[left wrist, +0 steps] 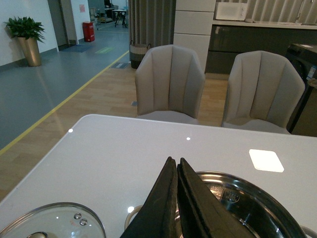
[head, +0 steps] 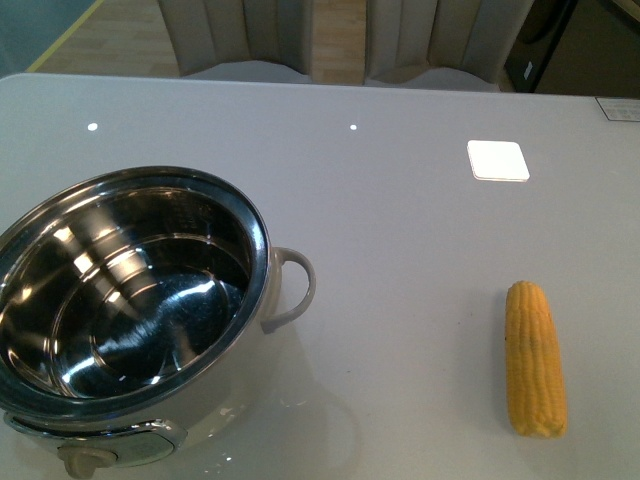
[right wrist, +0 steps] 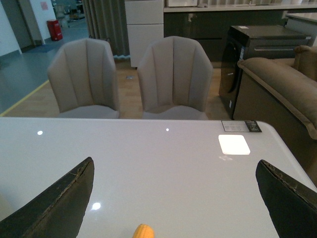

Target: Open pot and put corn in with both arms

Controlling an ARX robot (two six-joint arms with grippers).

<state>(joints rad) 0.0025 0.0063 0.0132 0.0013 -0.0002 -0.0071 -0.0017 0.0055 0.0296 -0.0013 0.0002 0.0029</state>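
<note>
Sitting on the table are one pot, one corn cob and one glass lid. Two chairs stand behind the far edge. The pot is uncovered at the near left corner, its steel inside showing. The corn cob lies well apart from it, by the near edge on the right, running from near to far. The lid lies flat on the table near the pot. The white square toward the far right corner is a light's reflection.

Neither arm shows in the front view. The left gripper is held high and level on the near side of the pot, jaws pressed together. The right gripper is held high and level on the near side of the corn cob, jaws spread wide and holding nothing.
</note>
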